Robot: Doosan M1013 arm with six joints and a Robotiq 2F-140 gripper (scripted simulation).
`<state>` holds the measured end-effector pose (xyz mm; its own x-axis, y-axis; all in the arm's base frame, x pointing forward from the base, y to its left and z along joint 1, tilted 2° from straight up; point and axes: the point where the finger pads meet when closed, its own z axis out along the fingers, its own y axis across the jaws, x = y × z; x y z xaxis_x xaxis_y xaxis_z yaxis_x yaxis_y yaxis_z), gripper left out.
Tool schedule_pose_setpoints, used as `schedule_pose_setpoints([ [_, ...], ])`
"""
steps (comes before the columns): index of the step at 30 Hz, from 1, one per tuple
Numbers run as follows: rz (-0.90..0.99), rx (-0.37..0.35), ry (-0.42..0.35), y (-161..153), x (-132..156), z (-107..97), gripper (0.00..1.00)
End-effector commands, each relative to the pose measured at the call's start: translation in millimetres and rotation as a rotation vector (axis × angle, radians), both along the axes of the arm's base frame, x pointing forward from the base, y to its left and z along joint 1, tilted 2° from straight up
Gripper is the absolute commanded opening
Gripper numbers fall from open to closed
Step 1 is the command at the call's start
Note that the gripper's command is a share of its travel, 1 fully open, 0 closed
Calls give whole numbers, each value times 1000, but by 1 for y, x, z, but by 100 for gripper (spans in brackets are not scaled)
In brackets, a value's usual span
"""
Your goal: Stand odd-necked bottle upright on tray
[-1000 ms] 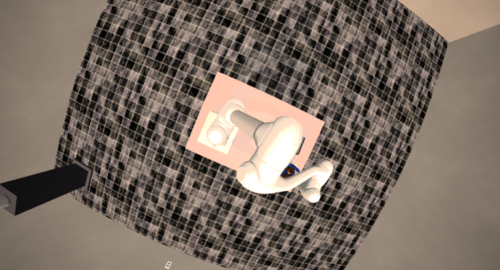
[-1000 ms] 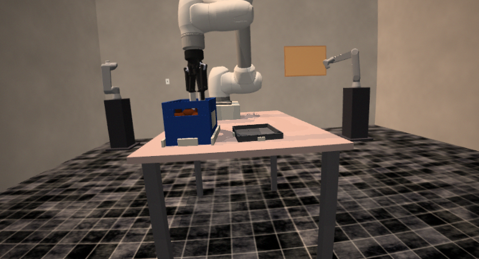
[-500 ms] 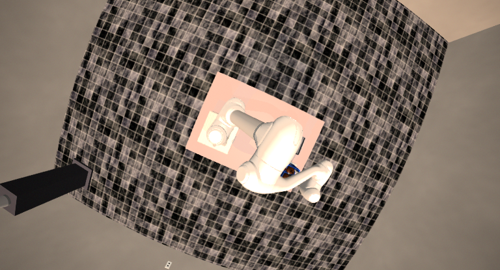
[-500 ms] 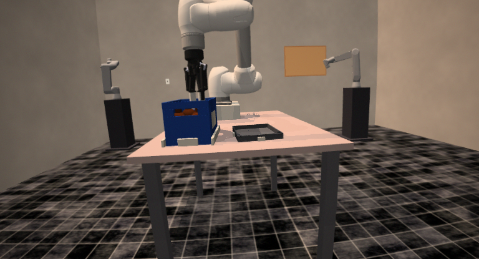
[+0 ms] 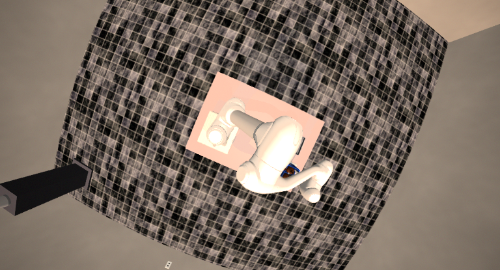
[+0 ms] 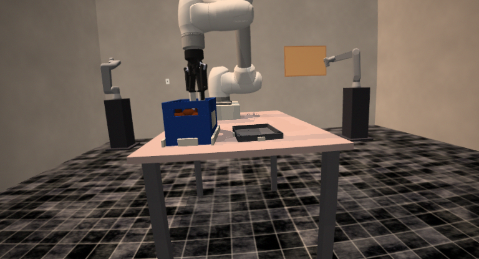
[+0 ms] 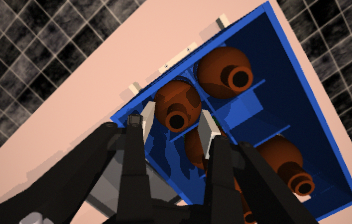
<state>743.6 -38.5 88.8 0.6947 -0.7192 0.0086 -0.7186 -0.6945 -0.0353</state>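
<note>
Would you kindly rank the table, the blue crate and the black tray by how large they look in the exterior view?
1. Table: plainly the largest.
2. Blue crate: much taller than the tray.
3. Black tray: low and flat. Its footprint looks about as wide as the crate, so only height separates them.

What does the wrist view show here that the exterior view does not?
Only the wrist view looks down into the crate: brown bottles stand in its cells, one between the open gripper pads, ungripped. Only the exterior view shows the whole black tray beside the crate, with no bottle on it, and the table legs. Both show the blue crate and the gripper above it.
</note>
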Motion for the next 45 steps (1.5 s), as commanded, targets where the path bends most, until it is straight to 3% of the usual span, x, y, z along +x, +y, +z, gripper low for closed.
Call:
schedule_pose_setpoints([
  [1,0,0,0,0,0,1,38],
  [9,0,0,0,0,0,12,38],
  [32,0,0,0,-1,-2,77,38],
  [45,0,0,0,-2,-3,85,38],
])
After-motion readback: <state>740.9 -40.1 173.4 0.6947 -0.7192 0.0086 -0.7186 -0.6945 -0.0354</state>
